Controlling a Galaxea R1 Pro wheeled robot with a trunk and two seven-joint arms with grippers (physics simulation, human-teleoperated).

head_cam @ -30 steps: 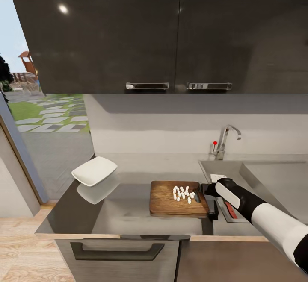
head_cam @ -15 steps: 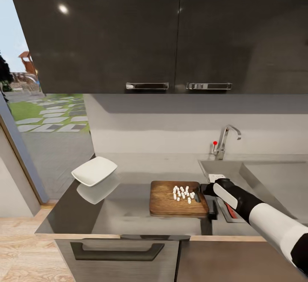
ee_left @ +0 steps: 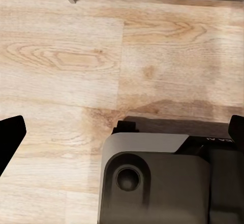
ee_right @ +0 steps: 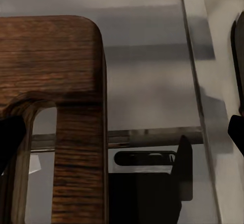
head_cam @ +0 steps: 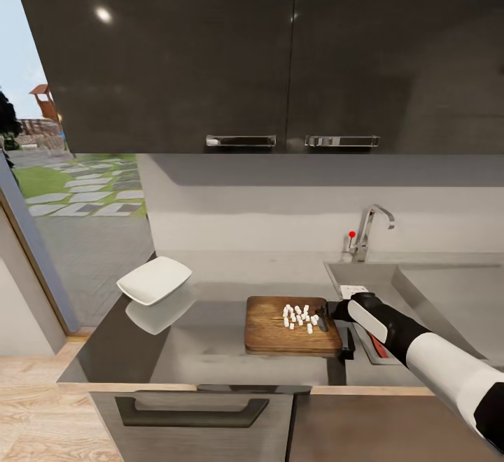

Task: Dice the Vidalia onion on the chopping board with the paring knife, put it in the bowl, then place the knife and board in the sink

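Note:
The brown chopping board [head_cam: 276, 329] lies on the grey countertop [head_cam: 203, 350] just left of the sink [head_cam: 448, 294]. The diced onion [head_cam: 299, 318], small white cubes, sits on the board's right half. My right gripper [head_cam: 336, 329] is open at the board's slotted right end. In the right wrist view the board [ee_right: 76, 81] lies between the spread fingertips [ee_right: 10, 137], one of them over the handle slot. The paring knife's red handle [head_cam: 378, 345] shows in the sink beside my right forearm. The white bowl [head_cam: 154, 280] rests at the countertop's left end. My left gripper [ee_left: 122, 132] hangs open over the wooden floor.
A chrome tap [head_cam: 367, 231] with a red knob stands behind the sink. A small white object [head_cam: 355, 290] lies in the sink's back-left part. Dark wall cabinets [head_cam: 280, 56] hang overhead. A doorway to the outside [head_cam: 77, 196] opens on the left. The robot's base [ee_left: 162, 183] is under the left gripper.
My right arm has edged slightly left toward the board's end. The board, the diced onion, the bowl and the knife have stayed put.

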